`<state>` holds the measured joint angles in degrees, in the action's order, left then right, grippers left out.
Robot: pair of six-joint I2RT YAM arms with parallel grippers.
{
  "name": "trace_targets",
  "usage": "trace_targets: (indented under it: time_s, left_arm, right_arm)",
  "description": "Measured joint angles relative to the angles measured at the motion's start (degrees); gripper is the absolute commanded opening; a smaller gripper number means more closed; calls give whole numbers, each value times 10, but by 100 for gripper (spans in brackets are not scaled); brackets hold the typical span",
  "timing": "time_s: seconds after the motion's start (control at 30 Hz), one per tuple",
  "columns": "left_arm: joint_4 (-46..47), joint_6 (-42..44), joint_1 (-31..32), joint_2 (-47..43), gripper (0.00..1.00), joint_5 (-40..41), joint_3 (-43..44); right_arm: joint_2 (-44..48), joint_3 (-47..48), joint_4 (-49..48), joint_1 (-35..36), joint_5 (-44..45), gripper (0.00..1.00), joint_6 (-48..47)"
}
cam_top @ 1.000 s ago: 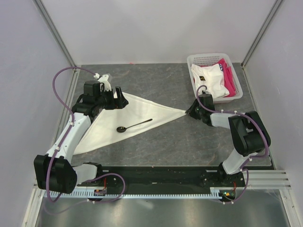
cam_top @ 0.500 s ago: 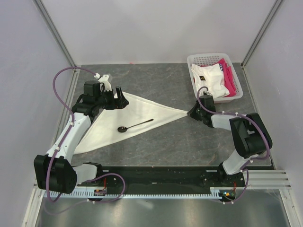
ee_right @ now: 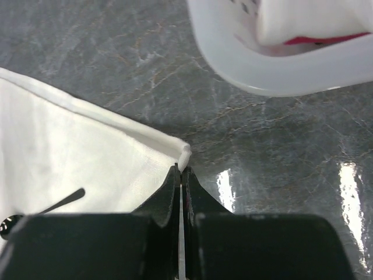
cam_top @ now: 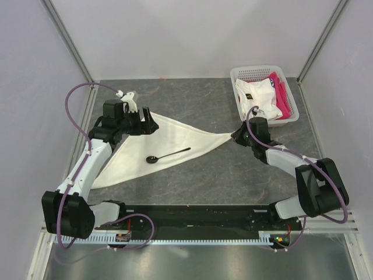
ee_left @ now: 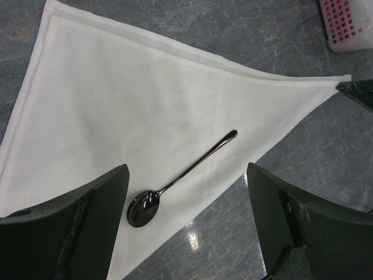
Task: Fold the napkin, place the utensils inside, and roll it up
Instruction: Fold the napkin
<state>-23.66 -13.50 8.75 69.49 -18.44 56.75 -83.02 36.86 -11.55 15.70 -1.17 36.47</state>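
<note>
Left arm reached forward; left gripper (cam_top: 144,124) fingers (ee_left: 87,216) stood wide apart. Right arm lay low (elbow out), right gripper (cam_top: 237,137) pressed together on the napkin (cam_top: 175,137) corner.

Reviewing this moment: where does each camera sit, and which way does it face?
Top external: above and behind the arms, looking down at the table, napkin, spoon and basket; both arms show, with the left gripper and right gripper.
Left wrist: above the napkin, looking down between its own open fingers.
Right wrist: low, looking along its closed fingers at the napkin's corner, basket beyond.
All three views share the napkin and spoon.
</note>
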Motion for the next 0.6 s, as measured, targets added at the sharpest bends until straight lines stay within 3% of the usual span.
trace_targets:
  time_s: [0.23, 0.6]
  left_arm:
    - [0, 0, 0, 0, 89, -2, 0]
    - [0, 0, 0, 0, 89, -2, 0]
  right_arm:
    - [30, 2, 2, 43, 5, 0, -6]
    - [-25, 62, -18, 194, 14, 0, 0]
